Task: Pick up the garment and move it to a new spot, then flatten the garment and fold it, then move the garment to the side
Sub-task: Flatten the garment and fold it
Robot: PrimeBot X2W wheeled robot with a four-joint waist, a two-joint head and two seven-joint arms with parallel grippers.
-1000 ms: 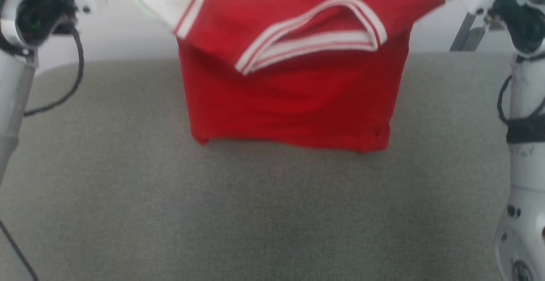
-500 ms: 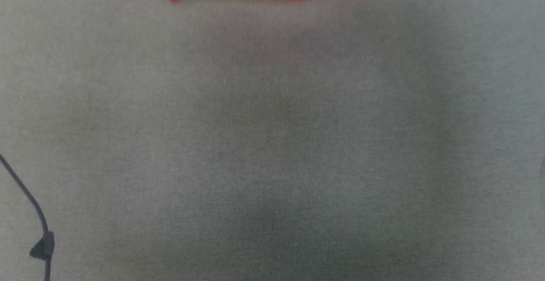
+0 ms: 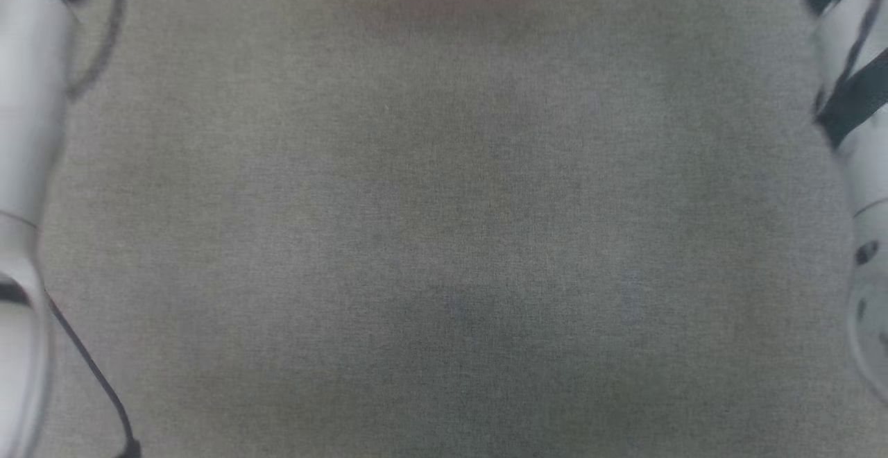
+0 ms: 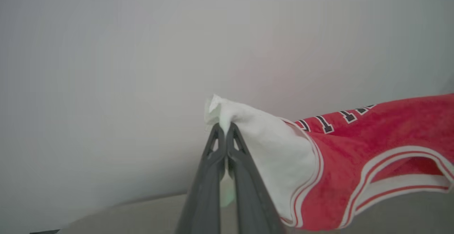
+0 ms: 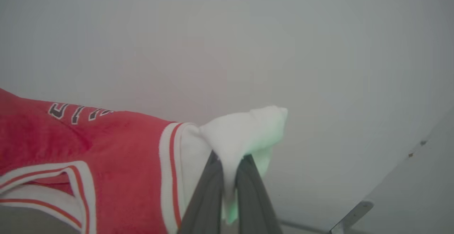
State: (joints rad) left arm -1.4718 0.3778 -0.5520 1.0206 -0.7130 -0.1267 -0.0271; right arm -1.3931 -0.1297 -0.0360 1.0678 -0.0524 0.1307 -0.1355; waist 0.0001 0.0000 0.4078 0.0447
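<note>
Stretched between left hand (image 4: 223, 129) and right hand (image 5: 231, 157): garment (image 4: 354, 145).

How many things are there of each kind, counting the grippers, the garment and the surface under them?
Dark two-finger grippers: 2 (left gripper, right gripper, each shut on a white corner)
Red jersey garment with white panels and striped trim: 1
Grey woven fabric surface: 1
Total: 4

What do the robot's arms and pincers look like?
The arms are smooth, rounded and pale white-grey. The left arm has a thin black cable beside it; the right arm wears a black strap. The left pincer and right pincer each have two long, dark grey fingers, tapering to narrow tips.
</note>
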